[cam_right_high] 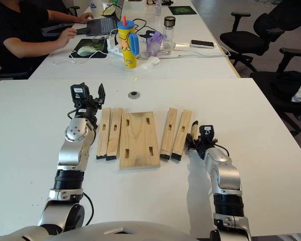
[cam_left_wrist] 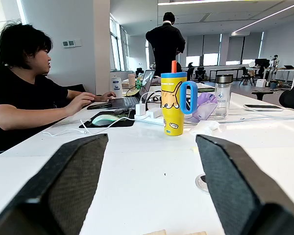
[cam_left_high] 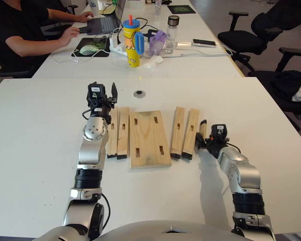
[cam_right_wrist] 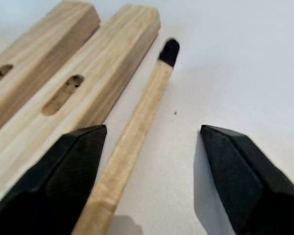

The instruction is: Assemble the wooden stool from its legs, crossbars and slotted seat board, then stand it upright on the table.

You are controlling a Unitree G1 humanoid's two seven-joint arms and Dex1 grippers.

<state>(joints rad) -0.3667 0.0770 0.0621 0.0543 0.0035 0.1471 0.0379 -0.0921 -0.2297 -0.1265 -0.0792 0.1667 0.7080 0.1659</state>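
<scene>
The slotted seat board [cam_left_high: 149, 138] lies flat mid-table. Two slotted wooden legs [cam_left_high: 118, 132] lie side by side on its left, and two more legs [cam_left_high: 184, 133] on its right. A thin crossbar [cam_left_high: 202, 129] with a black tip lies just right of those. My left gripper [cam_left_high: 104, 94] is raised over the far ends of the left legs, open and empty, its fingers [cam_left_wrist: 78, 181] wide apart. My right gripper [cam_right_wrist: 149, 147] is low at the crossbar's near end, open, with the crossbar [cam_right_wrist: 132, 142] lying between its fingers, untouched.
A round cable grommet [cam_left_high: 139, 93] sits beyond the board. On the far table stand a yellow cup [cam_left_high: 132, 42] and a bottle [cam_left_high: 172, 30], with cables, a phone and a person at a laptop. Office chairs [cam_left_high: 251, 35] stand right. White tabletop [cam_left_high: 35, 150] surrounds the parts.
</scene>
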